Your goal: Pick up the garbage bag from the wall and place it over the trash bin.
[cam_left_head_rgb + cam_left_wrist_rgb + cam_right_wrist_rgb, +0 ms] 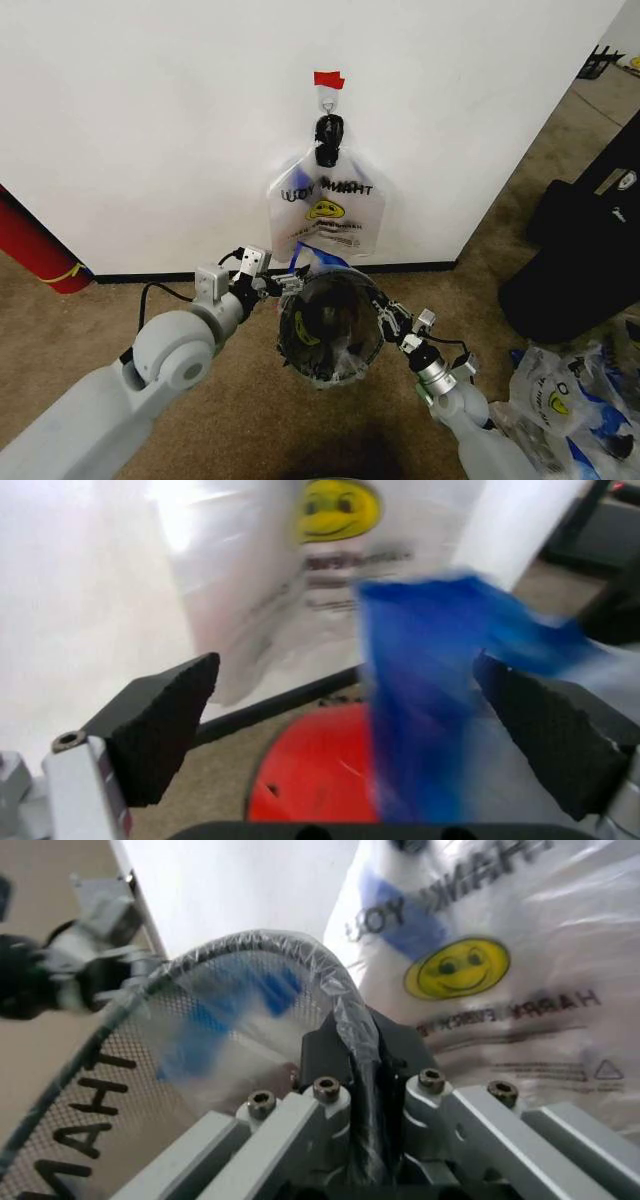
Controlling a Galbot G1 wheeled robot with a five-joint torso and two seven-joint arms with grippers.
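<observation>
The trash bin (352,281), a round black wire-mesh one, stands on the carpet at the foot of the wall (150,120). The see-through garbage bag (335,345) with blue patches lies in and over its mouth. My left gripper (283,285) is at the bin's left rim, open; in the left wrist view a blue strip of the garbage bag (430,697) hangs loose between its fingers (160,727), above the bin's red base (310,776). My right gripper (385,318) is at the right rim, shut on the garbage bag (355,1027) where it drapes over the bin's rim (200,960).
A larger whitish bag (325,215) with black lettering and a smiley hangs from the hook (328,98) under red tape (328,79), just behind the bin. A red cylinder (35,250) stands at left, a black case (580,250) at right, and loose bags (565,400) lie at bottom right.
</observation>
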